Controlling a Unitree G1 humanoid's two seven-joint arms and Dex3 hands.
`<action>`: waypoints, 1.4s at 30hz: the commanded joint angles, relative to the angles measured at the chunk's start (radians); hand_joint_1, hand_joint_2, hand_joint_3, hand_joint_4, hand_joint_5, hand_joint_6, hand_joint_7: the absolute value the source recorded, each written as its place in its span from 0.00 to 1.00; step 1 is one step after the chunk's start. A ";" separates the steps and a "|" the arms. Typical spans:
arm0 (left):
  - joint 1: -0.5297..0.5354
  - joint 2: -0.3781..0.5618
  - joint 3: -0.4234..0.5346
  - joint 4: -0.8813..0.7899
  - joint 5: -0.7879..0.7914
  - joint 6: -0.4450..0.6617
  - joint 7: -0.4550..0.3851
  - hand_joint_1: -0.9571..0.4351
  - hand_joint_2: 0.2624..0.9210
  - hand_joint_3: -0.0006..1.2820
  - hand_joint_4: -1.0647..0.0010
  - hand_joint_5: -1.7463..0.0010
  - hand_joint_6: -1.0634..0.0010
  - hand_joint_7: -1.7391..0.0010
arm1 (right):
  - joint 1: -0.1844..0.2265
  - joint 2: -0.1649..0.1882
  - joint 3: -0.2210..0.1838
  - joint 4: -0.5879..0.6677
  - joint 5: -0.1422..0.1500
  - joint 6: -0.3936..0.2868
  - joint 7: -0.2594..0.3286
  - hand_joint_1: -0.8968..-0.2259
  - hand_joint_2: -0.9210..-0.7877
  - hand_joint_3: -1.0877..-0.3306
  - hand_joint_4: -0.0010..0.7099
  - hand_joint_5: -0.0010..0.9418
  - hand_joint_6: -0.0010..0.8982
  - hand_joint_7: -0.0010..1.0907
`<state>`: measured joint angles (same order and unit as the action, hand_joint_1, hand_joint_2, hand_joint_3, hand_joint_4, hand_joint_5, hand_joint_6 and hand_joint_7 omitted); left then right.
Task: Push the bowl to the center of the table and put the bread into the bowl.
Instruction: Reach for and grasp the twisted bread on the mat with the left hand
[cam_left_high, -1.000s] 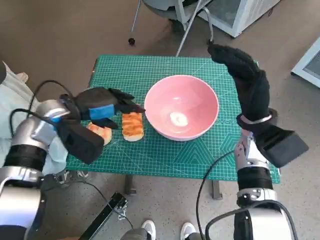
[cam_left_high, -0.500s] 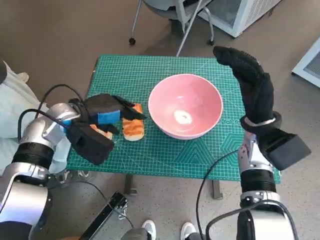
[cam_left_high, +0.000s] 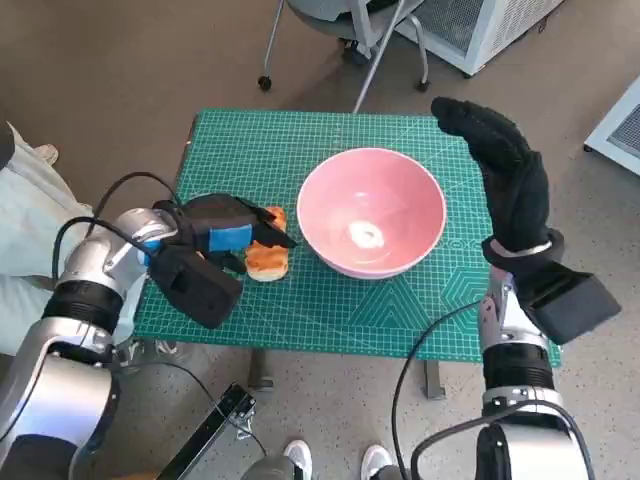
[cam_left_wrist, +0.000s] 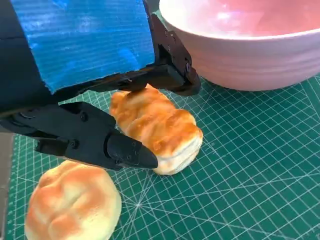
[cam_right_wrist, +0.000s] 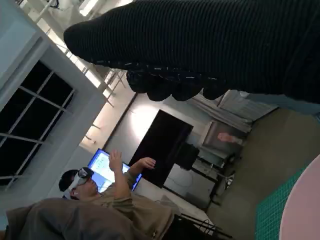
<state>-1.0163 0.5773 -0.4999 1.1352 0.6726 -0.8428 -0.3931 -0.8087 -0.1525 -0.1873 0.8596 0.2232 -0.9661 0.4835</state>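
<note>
Your left robot hand (cam_left_high: 228, 232) sits over the long bread (cam_left_wrist: 157, 125) left of centre in the head view, fingers spread either side, not yet pinching; its long axis runs toward you. The one bowl (cam_left_high: 372, 210) lies just right, mid-bench. Two breads; the round one (cam_left_wrist: 72, 205) is nearer you. Your right robot hand (cam_left_high: 505, 175) hovers upright, holding nothing.

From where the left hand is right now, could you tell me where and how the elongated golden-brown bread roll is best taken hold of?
Probably across its narrow middle, coming down from above. The elongated golden-brown bread roll lies flat on the green cutting mat, its long sides free. The left hand already straddles it, one finger on each long side. The round bun and pink bowl lie beyond its long sides, and its ends are clear.
</note>
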 joint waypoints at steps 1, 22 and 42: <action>-0.006 -0.022 -0.021 0.024 0.009 0.011 -0.015 0.68 0.95 0.01 0.48 0.99 0.39 0.97 | 0.030 -0.002 0.008 0.002 -0.010 0.006 -0.009 0.45 0.00 0.44 0.55 0.02 0.00 0.89; 0.003 -0.071 -0.157 0.064 0.161 0.030 0.274 0.68 1.00 0.04 0.41 0.99 0.33 0.96 | 0.055 0.018 0.029 -0.040 0.018 0.045 0.001 0.48 0.00 0.41 0.52 0.00 0.00 0.90; -0.035 0.004 -0.154 0.100 0.154 -0.003 0.373 0.69 1.00 0.08 0.46 0.30 0.37 0.33 | 0.049 0.003 0.012 -0.008 0.034 0.029 0.008 0.48 0.00 0.44 0.52 0.01 0.00 0.88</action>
<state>-1.0459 0.5485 -0.6553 1.2147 0.8232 -0.8405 -0.0092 -0.7759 -0.1487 -0.1728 0.8320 0.2622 -0.9348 0.4897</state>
